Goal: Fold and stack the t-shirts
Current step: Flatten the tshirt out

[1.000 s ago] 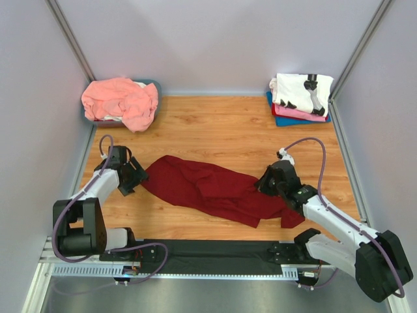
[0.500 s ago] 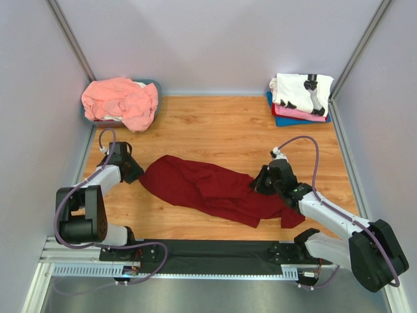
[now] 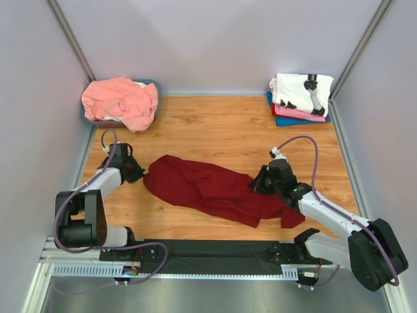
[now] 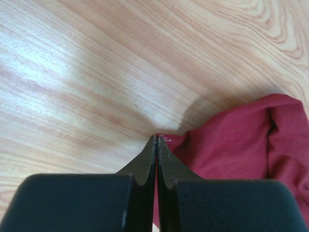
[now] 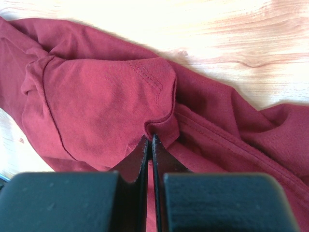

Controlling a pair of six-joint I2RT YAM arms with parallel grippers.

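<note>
**Both grippers closed at opposite ends of the dark red t-shirt**

From the overhead view, I see the dark red t-shirt (image 3: 208,189) lying crumpled in a long diagonal band on the wooden table (image 3: 221,130), spanning the space between my two grippers.

Left gripper (image 3: 135,171): its jaws are pressed together with no gap. In the left wrist view, the shirt's outermost corner (image 4: 231,145) meets the fingertips (image 4: 159,145) and spreads away to the right of them. Red cloth also shows low down between the finger bases. The pinch takes only the very edge. Bare wood lies ahead and to the left of the tips.

Right gripper (image 3: 257,184): its jaws are closed on a raised fold of the same shirt. In the right wrist view, the fold (image 5: 161,123) bunches directly ahead of the tips, and a stitched seam runs just beyond it. Cloth surrounds the fingers (image 5: 140,159) on both sides. Bare table shows further ahead.

Far ahead of the left gripper, in the back corner, a salmon-pink t-shirt (image 3: 120,101) is heaped over a blue-grey bin (image 3: 155,83).

Far ahead of the right gripper, in the opposite back corner, there is a folded stack. The white t-shirt with black print (image 3: 296,88) lies on top, a pink one (image 3: 296,112) lies beneath it, and a blue one (image 3: 287,121) is at the bottom.
</note>
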